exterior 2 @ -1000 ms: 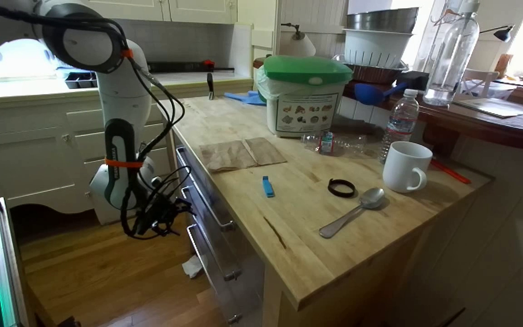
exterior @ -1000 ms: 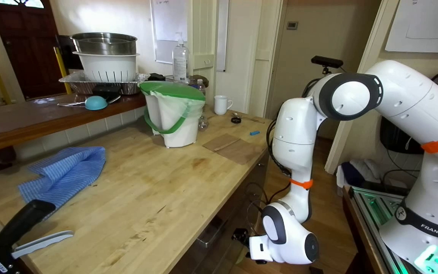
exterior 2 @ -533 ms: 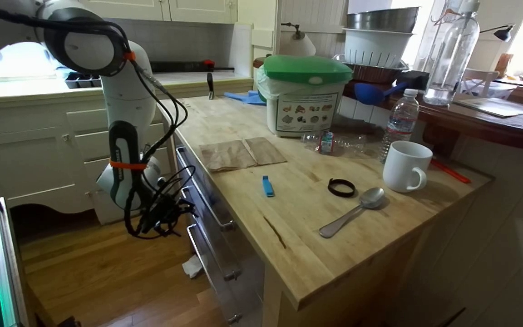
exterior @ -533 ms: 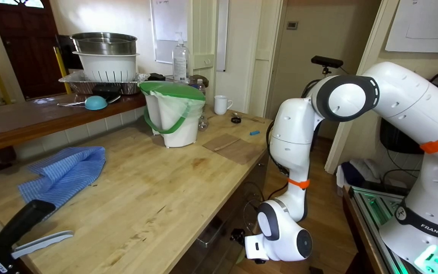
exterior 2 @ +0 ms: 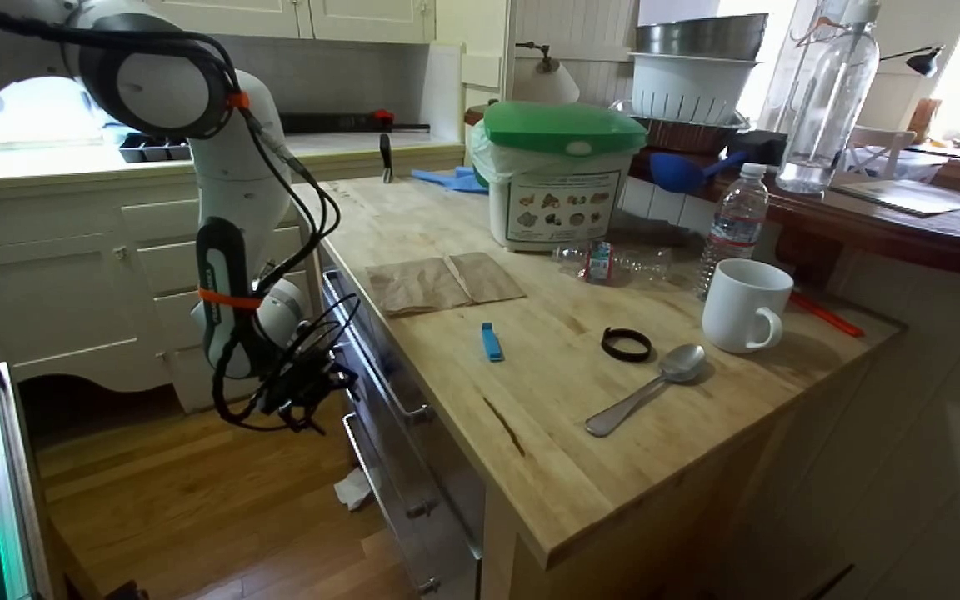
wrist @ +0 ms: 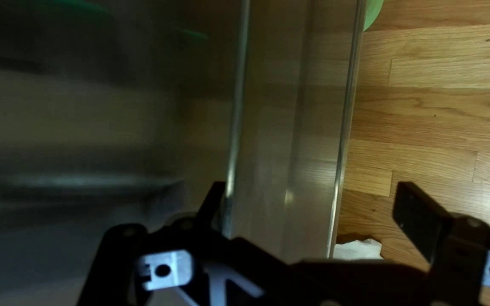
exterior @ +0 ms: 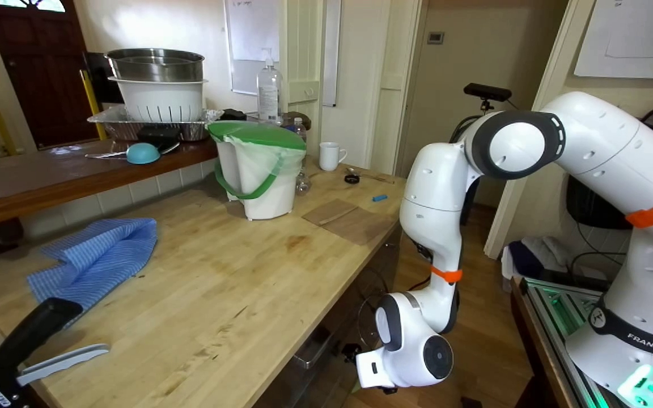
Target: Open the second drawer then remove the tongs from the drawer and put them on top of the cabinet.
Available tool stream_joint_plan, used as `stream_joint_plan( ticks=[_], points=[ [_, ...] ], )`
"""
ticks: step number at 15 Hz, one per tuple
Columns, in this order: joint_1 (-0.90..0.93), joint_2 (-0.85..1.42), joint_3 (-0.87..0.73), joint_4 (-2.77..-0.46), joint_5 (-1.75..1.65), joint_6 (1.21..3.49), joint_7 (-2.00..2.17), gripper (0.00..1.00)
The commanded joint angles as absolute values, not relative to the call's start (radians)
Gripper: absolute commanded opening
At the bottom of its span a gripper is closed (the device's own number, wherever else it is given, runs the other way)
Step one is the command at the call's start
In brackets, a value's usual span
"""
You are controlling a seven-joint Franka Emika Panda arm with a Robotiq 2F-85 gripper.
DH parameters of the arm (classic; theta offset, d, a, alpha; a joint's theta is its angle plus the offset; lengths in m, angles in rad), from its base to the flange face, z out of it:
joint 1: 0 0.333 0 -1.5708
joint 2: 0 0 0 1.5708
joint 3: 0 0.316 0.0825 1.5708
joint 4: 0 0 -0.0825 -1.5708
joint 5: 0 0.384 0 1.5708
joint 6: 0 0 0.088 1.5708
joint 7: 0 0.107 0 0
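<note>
Black-handled tool (exterior: 20, 340): from close beside this, in an exterior view, I am looking slightly down and lengthwise over the cabinet (exterior: 202, 272) toward the mug (exterior: 329, 156).
Spoon (exterior 2: 638, 397): from above this end, in an exterior view, I am facing back toward that tool and the pale cupboards (exterior 2: 47, 287).
Bucket (exterior 2: 559, 187): both exterior views are sharing it, the mug, my arm (exterior 2: 234, 179) and most of the cabinet's top.
Drawer fronts (wrist: 270, 127): very near these, in the wrist view, I am looking steeply down to the floorboards (wrist: 432, 106), my gripper (wrist: 311, 187) showing close along the bottom edge.
White scrap (exterior 2: 353, 489): the wrist view is sharing this with an exterior view.
</note>
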State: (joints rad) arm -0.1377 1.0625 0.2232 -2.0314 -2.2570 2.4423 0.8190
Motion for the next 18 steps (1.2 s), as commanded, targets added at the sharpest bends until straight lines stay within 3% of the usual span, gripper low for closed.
stream_joint_plan(
  ticks=[1,8,11,18],
  points=[
    [-0.111,1.125,0.249,-2.051,-2.153,2.479,0.714,1.0],
    [-0.047,1.072,0.302,-2.201,-1.942,2.439,0.614,1.0],
    [0.026,0.957,0.348,-2.361,-1.886,2.32,0.71,1.0],
    [0.119,0.647,0.615,-2.705,-1.686,2.018,1.009,1.0]
  ],
)
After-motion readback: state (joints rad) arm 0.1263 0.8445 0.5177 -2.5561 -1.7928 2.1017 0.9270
